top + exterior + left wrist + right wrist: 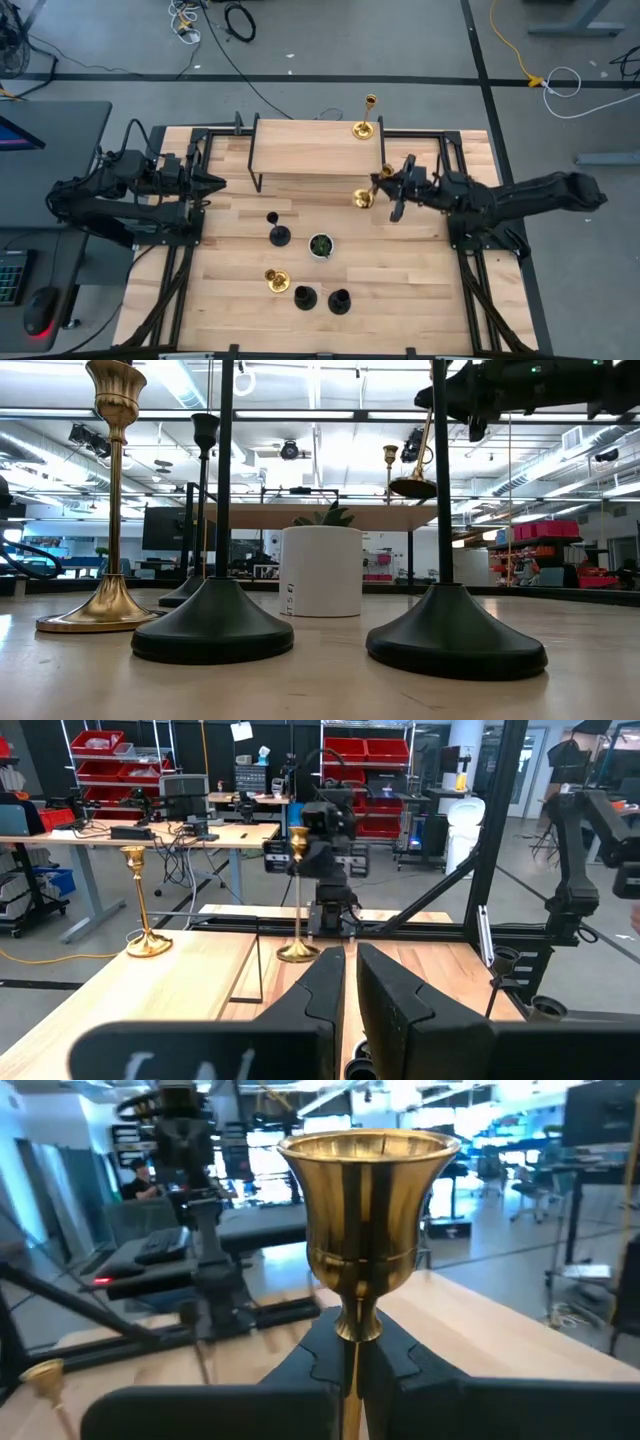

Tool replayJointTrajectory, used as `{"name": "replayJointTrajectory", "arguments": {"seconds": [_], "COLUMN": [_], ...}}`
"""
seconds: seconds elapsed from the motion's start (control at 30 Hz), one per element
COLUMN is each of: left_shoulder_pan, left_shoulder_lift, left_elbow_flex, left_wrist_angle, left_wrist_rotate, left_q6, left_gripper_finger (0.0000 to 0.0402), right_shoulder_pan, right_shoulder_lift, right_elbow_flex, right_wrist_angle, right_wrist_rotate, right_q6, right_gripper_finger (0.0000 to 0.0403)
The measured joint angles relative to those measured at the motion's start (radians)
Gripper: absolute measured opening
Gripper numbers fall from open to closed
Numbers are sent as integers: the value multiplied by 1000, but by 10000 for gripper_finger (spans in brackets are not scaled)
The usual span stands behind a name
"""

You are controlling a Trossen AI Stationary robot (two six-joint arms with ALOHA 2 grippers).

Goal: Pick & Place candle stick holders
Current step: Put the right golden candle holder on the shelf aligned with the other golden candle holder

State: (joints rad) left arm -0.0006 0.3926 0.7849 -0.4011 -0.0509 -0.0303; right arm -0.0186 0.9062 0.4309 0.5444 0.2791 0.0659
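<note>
Gold candle stick holder clamped in right gripper.

One gold holder stands on the raised shelf's right end. Another gold holder is held aloft, tilted. A third gold one and three black holders stand upright toward the table's front edge.

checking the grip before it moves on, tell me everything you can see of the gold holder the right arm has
The held gold candle stick holder is shiny brass-coloured metal: flared cup on top, thin stem, round flared base. It stands nearly upright, lifted clear of the table in the low view, by the right end of the wooden shelf. The right gripper is shut on its stem just under the cup; nothing else touches it.
</note>
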Motion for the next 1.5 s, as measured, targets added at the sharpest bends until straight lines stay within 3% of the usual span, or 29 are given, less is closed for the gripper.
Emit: {"name": "replayJointTrajectory", "arguments": {"seconds": [0.2, 0.37, 0.67, 1.5], "left_shoulder_pan": [0, 0, 0, 0], "left_shoulder_lift": [0, 0, 0, 0], "left_elbow_flex": [0, 0, 0, 0], "left_wrist_angle": [0, 0, 0, 0], "left_wrist_rotate": [0, 0, 0, 0], "left_q6": [0, 0, 0, 0], "left_gripper_finger": [34, 34, 34, 34], "right_shoulder_pan": [-98, -166, -293, -519], "right_shoulder_lift": [6, 10, 27, 298], "right_elbow_flex": [140, 230, 249, 327], "right_wrist_angle": [-243, -302, -332, -218], "right_wrist_rotate": [-11, -67, -116, -300], "right_q6": [-12, -61, -74, -77], "right_gripper_finger": [8, 8, 7, 7]}}
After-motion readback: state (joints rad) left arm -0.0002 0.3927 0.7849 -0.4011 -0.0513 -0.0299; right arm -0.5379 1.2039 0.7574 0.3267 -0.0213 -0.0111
